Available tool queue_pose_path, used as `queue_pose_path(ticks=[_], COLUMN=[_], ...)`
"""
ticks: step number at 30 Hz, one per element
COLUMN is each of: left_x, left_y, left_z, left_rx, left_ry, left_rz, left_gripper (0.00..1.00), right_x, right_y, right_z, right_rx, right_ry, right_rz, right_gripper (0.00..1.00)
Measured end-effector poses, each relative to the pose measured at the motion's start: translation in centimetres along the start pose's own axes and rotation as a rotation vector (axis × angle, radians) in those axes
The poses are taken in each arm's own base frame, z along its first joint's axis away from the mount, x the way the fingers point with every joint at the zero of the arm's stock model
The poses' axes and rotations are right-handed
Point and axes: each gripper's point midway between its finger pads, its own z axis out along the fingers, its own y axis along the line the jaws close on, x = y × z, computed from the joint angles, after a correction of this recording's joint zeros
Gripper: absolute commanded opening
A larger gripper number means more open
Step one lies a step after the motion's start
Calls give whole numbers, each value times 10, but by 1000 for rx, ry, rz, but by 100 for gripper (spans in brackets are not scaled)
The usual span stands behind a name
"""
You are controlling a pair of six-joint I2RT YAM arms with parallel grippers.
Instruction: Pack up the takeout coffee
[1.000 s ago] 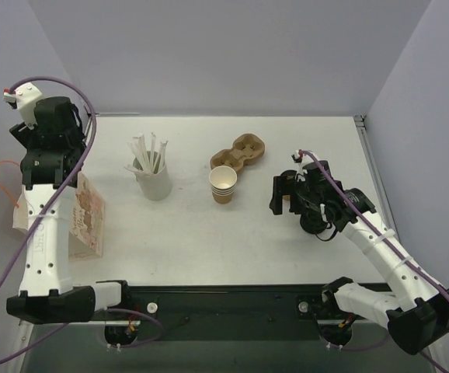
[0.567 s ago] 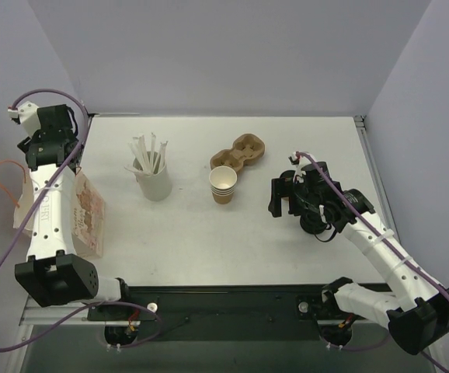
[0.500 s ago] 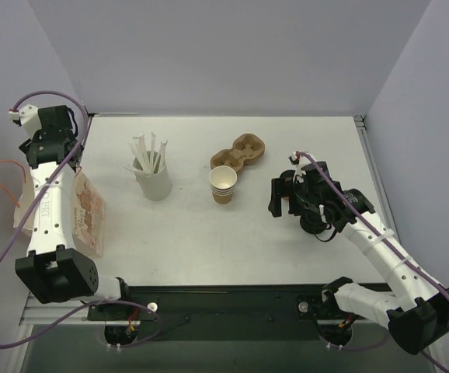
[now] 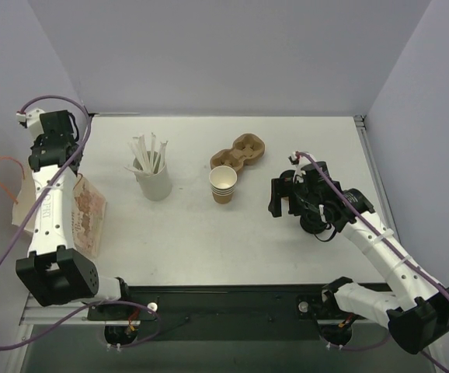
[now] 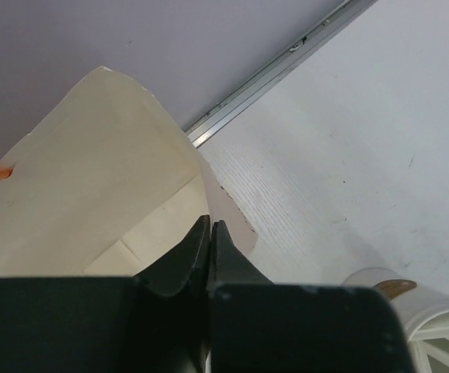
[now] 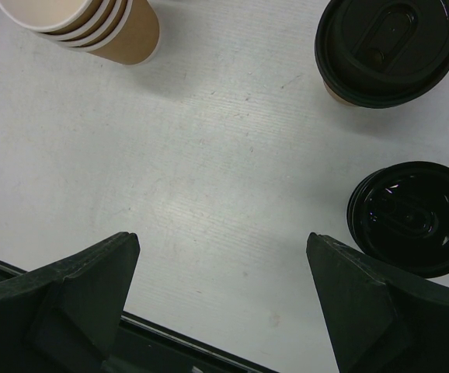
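Note:
The takeout coffee, a tan cup under a round black lid, stands at the top right of the right wrist view. My right gripper hovers open over bare table, nearer than the cup and to its left, with nothing between its fingers. In the top view that arm covers most of the cup. At the table's left edge my left gripper is shut, its tips pinching the rim of a cream paper bag. From above, the bag shows a pink pattern and an orange handle.
A loose stack of black lids lies near the lidded cup. Nested tan cups stand mid-table, with a brown pulp cup carrier behind them. A white cup of straws stands left of centre. A metal rail edges the table.
My left wrist has swung to the bag's rim, and its jaws have closed there. The bag has shifted slightly. The right arm has not moved.

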Motion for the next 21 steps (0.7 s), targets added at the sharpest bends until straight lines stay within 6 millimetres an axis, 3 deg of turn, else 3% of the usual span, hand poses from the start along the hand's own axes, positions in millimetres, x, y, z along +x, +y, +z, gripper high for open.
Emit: queue_pose_path(ticks=[4, 10, 17, 21], left_x=[-9, -22, -53, -60], left_y=[4, 17, 7, -4], left_z=[-20, -67, -153, -204], left_rx=[50, 133, 332, 509], left_ry=[-30, -73, -156, -191], left_rz=[17, 55, 135, 182], left_gripper=[0, 0, 0, 0], right_x=[0, -2, 3, 0], right_y=[0, 2, 4, 5], right_z=[-3, -18, -35, -48], right_rx=[-1, -16, -32, -37], right_ry=[-4, -43, -50, -67], right_rz=[3, 17, 32, 31], right_gripper=[97, 97, 97, 97])
